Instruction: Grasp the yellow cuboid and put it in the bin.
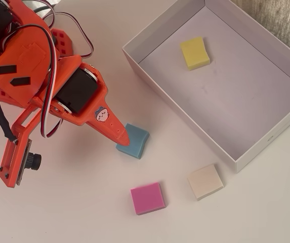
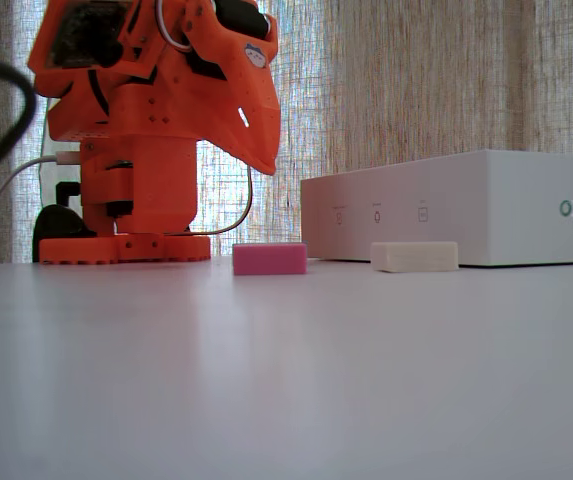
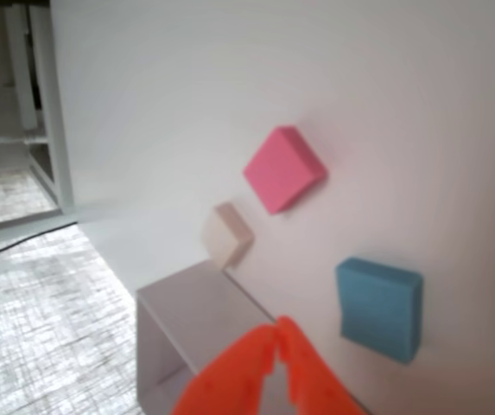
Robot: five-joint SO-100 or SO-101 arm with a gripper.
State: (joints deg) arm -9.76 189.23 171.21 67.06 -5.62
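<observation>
Lying in the bin (image 1: 266,136), the yellow cuboid (image 1: 195,52) sits well apart from the closed jaws.

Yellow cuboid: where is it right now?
Overhead view: the yellow cuboid lies inside the bin, upper part of its floor, far from the gripper.

white table (image 1: 74,212), bin (image 1: 185,109), four blocks (image 1: 147,198)

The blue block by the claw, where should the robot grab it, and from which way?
From straight above, I'd guess. The blue block lies flat on the table, so only its thin side faces offer grip. The claw should open, then pinch two opposite edges. The pink block and the bin sit apart from it, leaving room around it.
</observation>
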